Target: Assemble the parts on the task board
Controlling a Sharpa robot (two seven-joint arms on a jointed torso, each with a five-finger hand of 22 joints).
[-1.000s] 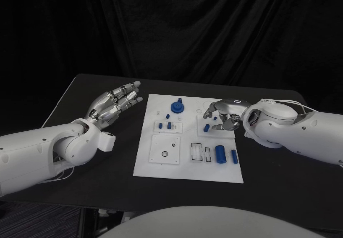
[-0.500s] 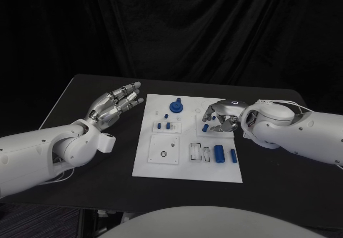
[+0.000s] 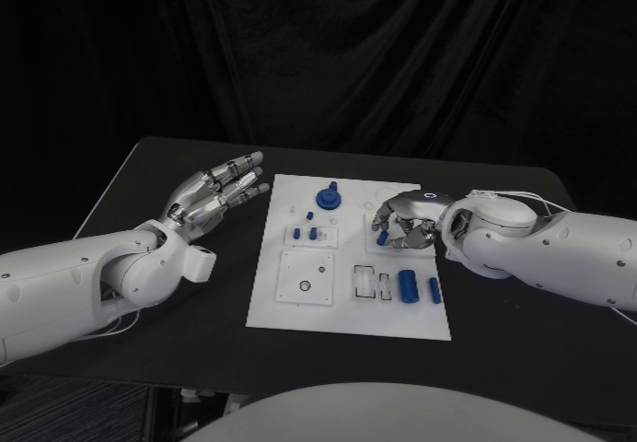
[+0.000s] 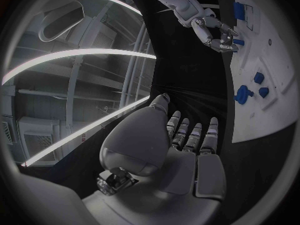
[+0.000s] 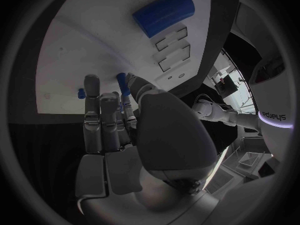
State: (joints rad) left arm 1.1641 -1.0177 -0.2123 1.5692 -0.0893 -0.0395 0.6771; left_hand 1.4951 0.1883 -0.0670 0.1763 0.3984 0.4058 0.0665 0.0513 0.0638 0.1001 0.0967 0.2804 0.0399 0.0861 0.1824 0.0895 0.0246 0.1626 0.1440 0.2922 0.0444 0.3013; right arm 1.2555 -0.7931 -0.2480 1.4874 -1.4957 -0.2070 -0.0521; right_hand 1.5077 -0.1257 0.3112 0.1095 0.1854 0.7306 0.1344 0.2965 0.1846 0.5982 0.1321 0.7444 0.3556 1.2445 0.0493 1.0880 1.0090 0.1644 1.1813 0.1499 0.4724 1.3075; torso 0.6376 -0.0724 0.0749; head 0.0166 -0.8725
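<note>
Now right robot hand (image 3: 406, 221) curls over small blue peg (image 3: 384, 237) on board (image 3: 348, 318), fingers at it; firm grasp cannot be told. Left robot hand (image 3: 213, 195) released, fingers spread above worktop (image 3: 173, 166). Next move likely calls for secure pinch, then lift toward socket.

The right hand (image 3: 405, 221) covers part of the white board (image 3: 348, 313), its curled fingers leaving most of a small blue peg (image 3: 382, 238) in view; whether they grip it cannot be told. In the right wrist view, the palm blocks the board's near portion, and the blue cylinder (image 5: 164, 12) sits close to the circle's rim. Small markings on the board's square plate (image 3: 306, 275) are too small to read.
</note>
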